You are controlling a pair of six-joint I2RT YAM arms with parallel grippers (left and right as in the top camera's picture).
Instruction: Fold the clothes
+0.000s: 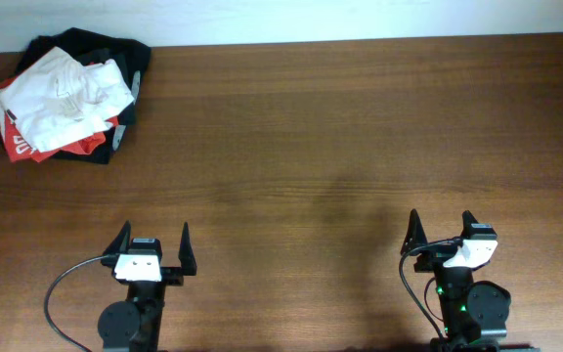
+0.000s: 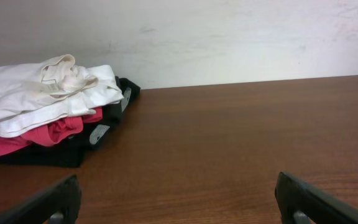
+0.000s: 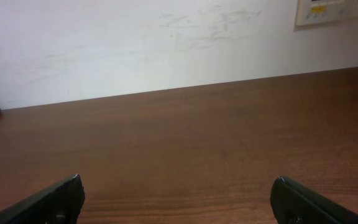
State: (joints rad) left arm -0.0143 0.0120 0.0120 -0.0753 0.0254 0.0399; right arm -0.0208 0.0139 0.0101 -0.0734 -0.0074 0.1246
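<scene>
1. One brown wooden tabletop [image 1: 311, 127] fills nearly the whole overhead view, grain running left to right.
2. Behind its far edge we see a pale, scuffed wall [image 2: 229, 37], which shows in both wrist views.
3. In the far left corner of the tabletop lies a heap of three garments. Lowest is a black garment [image 1: 96, 49], its edges sticking out around the others.
4. The white T-shirt [image 1: 66, 98] sits on top of that heap, crumpled and bunched rather than spread flat. From the left wrist it shows at the left, near the wall, resting on red and black cloth [image 2: 30, 99].
5. A red shirt [image 1: 13, 145] with white lettering peeks out between the T-shirt and the black garment.
6. The left arm [image 1: 143, 266] is at the near edge, well apart from the heap. Its jaws stand wide and hold nothing.
7. The right arm [image 1: 467, 254] is at the near edge too, further right. Its jaws are likewise wide, with nothing between them.
8. A thin cable [image 1: 66, 279] loops out from the left arm.
9. A small panel [image 3: 328, 11] is on the wall, seen from the right wrist.
</scene>
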